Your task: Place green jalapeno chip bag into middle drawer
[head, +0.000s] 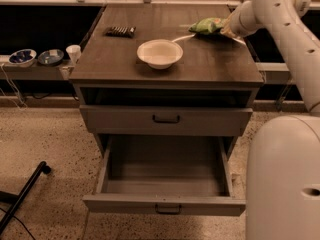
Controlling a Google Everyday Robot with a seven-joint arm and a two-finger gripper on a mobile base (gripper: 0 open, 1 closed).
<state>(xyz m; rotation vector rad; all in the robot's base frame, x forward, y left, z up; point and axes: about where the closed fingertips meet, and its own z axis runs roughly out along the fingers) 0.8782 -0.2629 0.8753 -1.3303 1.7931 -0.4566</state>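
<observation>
The green jalapeno chip bag (207,25) is being lifted by its right end at the back right of the dark wooden cabinet top. My gripper (226,30) is at the bag's right end, at the tip of the white arm that reaches in from the right; its grip on the bag is hidden by the wrist. The middle drawer (165,180) is pulled open low at the front, and its pale floor is bare. It has a thin front panel with a small dark handle (168,209).
A white bowl (160,53) sits mid-top, and a small dark ridged bar (120,31) lies at the back left. The drawer above (166,119) is shut. Small bowls and a cup (73,52) stand on a low shelf at the left. My white base (282,184) fills the lower right.
</observation>
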